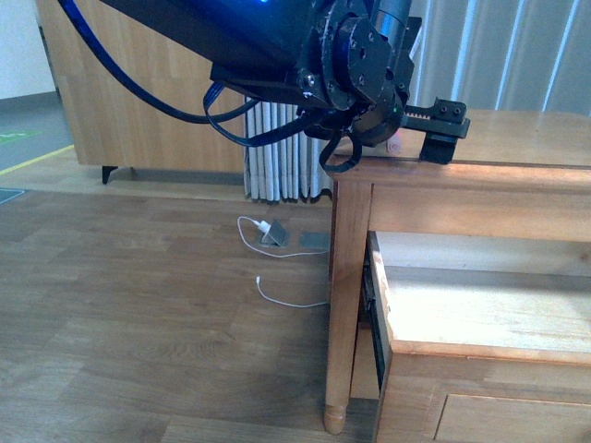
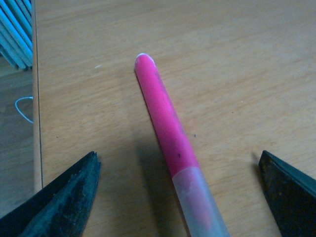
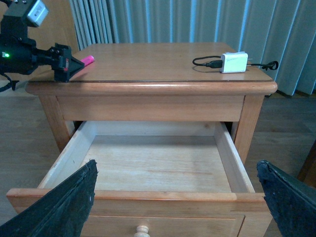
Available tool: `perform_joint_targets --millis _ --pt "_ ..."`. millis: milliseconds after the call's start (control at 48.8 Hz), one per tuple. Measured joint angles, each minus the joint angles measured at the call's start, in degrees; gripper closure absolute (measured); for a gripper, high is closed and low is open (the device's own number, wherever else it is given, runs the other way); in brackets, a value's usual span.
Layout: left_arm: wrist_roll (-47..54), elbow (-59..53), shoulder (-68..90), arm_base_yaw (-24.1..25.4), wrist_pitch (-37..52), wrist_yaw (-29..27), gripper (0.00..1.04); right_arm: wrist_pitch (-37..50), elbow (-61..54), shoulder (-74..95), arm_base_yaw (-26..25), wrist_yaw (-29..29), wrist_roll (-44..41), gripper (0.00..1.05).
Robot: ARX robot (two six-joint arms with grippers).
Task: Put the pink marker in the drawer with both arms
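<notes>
Curtains (image 3: 197, 19) hang behind a honey-coloured cabinet (image 3: 148, 106) on a wood-plank floor (image 1: 138, 323). A white cable (image 1: 277, 295) lies loose on the planks.

Pink marker (image 2: 165, 123): lies flat on the cabinet top, near one edge, with its paler capped end pointing back toward the left wrist camera. It is not yet in the drawer and not yet lifted.

Left arm (image 1: 355, 65): reaches in over that corner of the top. Its jaws are spread wide, one fingertip (image 2: 74, 192) on each side of the barrel, and both are clear of it, so nothing is held. I read this as a straddle set up to close across the marker's width. Closing that way should keep a round barrel from rolling out. Whether the tips touch the wood I cannot tell.

Drawer (image 3: 163, 196): the upper one stands pulled well out, with pale bare wood inside and the small knob (image 3: 142, 229) facing the right wrist camera. Open like this, it gives a wide target directly below the top.

Right jaws: also wide open and empty, facing the drawer front from outside with the opening framed between them. My guess is that this arm is stationed there to mind the drawer while the left does the carrying.

White charger block (image 3: 233, 62) with its lead sits on the far side of the top, well apart from the marker and out of the likely path.

Next, as I judge it: close on the barrel, lift, and carry it over the rim.
</notes>
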Motion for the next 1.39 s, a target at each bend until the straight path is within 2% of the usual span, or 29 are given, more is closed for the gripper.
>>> perform_joint_targets --millis 287,328,451,512,615,820,1045,1393 --pt "0.3 5.2 1.2 -0.3 -8.6 -0.5 0.06 0.0 0.0 0.0 0.0 0.0 0.0 0.08" --pt "0.4 5.4 1.2 -0.3 -8.9 -0.5 0.09 0.0 0.0 0.0 0.0 0.0 0.0 0.08" --pt "0.7 5.4 1.2 -0.5 -9.8 -0.5 0.29 0.0 0.0 0.0 0.0 0.0 0.0 0.08" --pt "1.2 5.7 1.2 -0.7 -10.5 -0.5 0.43 0.0 0.0 0.0 0.0 0.0 0.0 0.08" --pt "1.7 6.0 1.2 -0.8 -11.0 -0.5 0.61 0.0 0.0 0.0 0.0 0.0 0.0 0.08" --pt "2.2 5.5 1.0 -0.7 -10.7 -0.3 0.88 0.0 0.0 0.0 0.0 0.0 0.0 0.08" --pt "2.9 0.7 -1.7 0.0 -7.7 2.1 0.91 0.0 0.0 0.0 0.0 0.0 0.0 0.08" --pt "2.3 -24.2 -16.1 2.8 8.4 14.4 0.91 0.0 0.0 0.0 0.0 0.0 0.0 0.08"
